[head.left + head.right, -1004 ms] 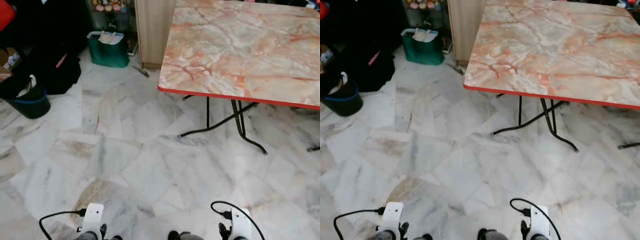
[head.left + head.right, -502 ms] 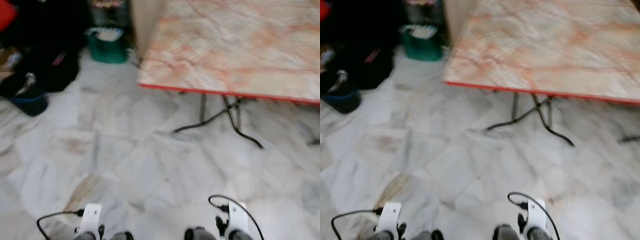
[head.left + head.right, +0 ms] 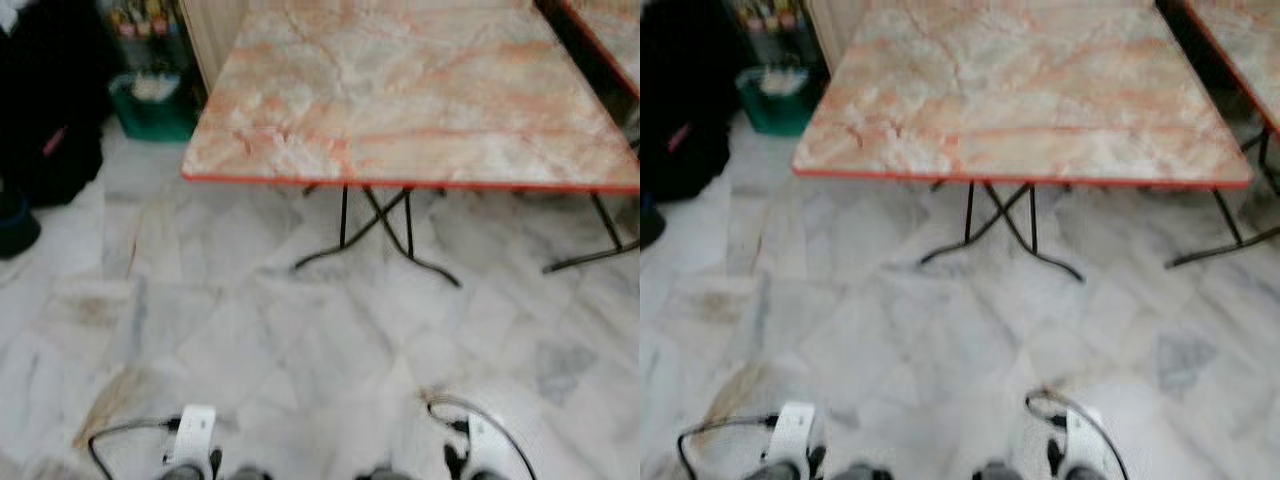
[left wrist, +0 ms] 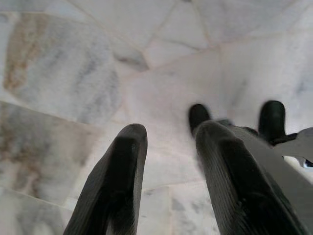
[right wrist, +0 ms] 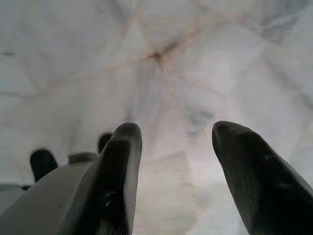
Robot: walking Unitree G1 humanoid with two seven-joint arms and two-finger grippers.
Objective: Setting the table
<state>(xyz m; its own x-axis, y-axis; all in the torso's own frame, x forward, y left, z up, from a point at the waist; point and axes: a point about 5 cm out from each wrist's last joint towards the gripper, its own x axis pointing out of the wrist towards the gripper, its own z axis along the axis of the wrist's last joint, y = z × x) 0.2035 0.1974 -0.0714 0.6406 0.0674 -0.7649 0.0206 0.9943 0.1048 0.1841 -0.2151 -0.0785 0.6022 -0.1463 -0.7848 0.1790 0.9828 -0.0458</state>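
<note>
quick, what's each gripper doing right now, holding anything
left gripper: open, holding nothing, hanging over the marble floor.
right gripper: open, holding nothing, also over the floor.

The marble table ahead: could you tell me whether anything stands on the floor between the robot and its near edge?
Nothing visible does. Bare marble floor lies between the low-hanging arms and the table. The green bin and dark bags sit off to the left, beside the table's corner.
</note>
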